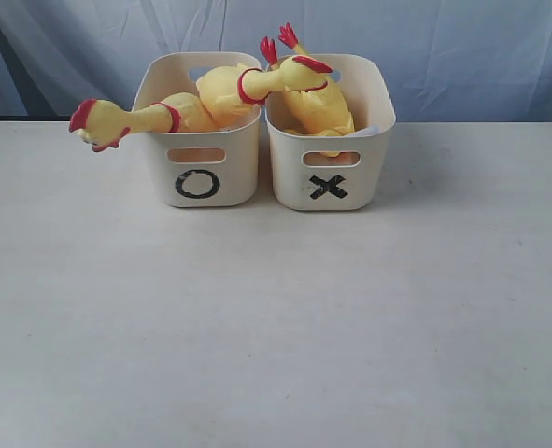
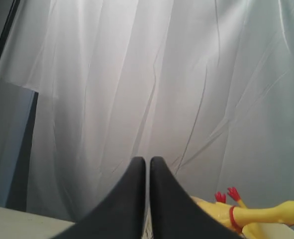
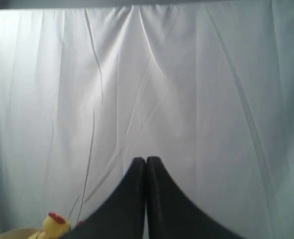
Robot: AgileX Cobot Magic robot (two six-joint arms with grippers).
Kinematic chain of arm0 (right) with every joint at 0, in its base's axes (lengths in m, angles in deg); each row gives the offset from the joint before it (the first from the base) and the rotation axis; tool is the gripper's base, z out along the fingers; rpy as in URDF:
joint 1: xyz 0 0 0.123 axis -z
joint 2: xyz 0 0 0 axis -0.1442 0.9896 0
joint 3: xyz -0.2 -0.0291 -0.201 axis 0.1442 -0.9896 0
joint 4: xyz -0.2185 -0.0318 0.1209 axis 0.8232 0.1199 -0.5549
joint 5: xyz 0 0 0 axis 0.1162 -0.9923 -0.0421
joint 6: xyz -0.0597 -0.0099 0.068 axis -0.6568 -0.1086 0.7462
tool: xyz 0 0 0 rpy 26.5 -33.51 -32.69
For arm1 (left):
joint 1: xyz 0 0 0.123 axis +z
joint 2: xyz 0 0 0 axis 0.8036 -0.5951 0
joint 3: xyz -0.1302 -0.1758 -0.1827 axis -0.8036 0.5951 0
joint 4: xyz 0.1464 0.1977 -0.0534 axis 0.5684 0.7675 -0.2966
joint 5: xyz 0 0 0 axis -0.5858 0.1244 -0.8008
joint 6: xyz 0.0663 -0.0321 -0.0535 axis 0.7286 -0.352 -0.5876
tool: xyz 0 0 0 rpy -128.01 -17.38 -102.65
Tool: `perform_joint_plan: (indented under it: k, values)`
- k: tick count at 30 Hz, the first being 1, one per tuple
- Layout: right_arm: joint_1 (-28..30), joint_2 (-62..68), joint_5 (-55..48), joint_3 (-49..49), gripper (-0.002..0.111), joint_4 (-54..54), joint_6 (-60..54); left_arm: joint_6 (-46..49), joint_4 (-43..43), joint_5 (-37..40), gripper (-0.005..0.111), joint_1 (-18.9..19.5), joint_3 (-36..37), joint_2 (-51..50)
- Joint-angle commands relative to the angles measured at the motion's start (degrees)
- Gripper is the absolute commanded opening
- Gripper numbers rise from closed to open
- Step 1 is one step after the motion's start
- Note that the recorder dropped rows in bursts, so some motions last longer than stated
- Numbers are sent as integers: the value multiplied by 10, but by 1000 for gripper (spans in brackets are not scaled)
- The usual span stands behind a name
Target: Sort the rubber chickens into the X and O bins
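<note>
Yellow chickens point(image 1: 210, 103) fill both bins point(image 1: 201, 177), far beyond the left gripper point(image 2: 147, 164) and right gripper point(image 3: 146, 164), both pinched closed, empty.

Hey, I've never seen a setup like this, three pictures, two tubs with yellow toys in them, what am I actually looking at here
This is a two-armed robot filmed by three cameras at once. The wide picture looks across a pale table; neither arm appears in it. On it stand two cream tubs, the O bin and the X bin, side by side. Rubber chickens lie in both: one hangs its head over the O bin's outer side, another stretches from the O bin across to the X bin, and a third sits in the X bin. The other two pictures come from wrist cameras. They show the left gripper and right gripper, both shut, empty, facing a white curtain.
</note>
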Motion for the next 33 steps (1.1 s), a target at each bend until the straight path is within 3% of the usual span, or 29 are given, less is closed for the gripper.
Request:
perform_joint_plan:
  k: [1,6,10,14,33]
  values:
    - [2,-3,-1,-35,0,-12,-1,-3,9,2,4,2,24,3]
    - [2,-3,-37,-35,0,-39,-1,-3,9,33,4,2,31,3]
    - [2,-3,-85,-35,0,-39,-1,0,7,159,4,2,31,3]
    - [2,-3,-154,-35,0,-39,-1,0,3,229,4,2,31,3]
    - [2,-3,-391,-35,0,-36,-1,0,5,261,4,2,31,3]
